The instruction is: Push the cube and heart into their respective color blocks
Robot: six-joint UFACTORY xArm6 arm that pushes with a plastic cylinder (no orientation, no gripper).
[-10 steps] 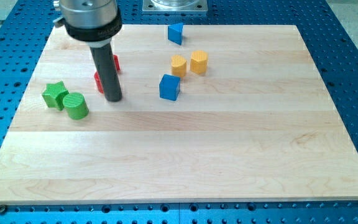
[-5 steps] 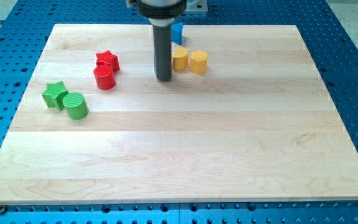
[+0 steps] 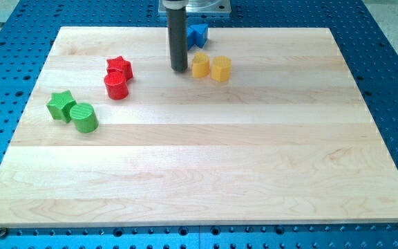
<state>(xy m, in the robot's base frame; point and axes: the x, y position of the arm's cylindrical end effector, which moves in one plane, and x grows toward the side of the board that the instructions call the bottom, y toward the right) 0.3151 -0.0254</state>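
It looked like a robotics lab bench, not a home or a shop. A pale wooden board (image 3: 199, 159) lay on a blue metal table (image 3: 392, 69) drilled all over with a regular grid of mounting holes, the sort used for bolting down test rigs. At the view's top a grey machined plate (image 3: 195, 5) sat at the board's edge. Small bright plastic blocks, such as a green cylinder (image 3: 85, 117), were scattered on the wood like test pieces.

The rod (image 3: 177, 34) runs off the frame's top edge and covers part of the blue blocks (image 3: 197, 34) behind it; their shapes are unclear.
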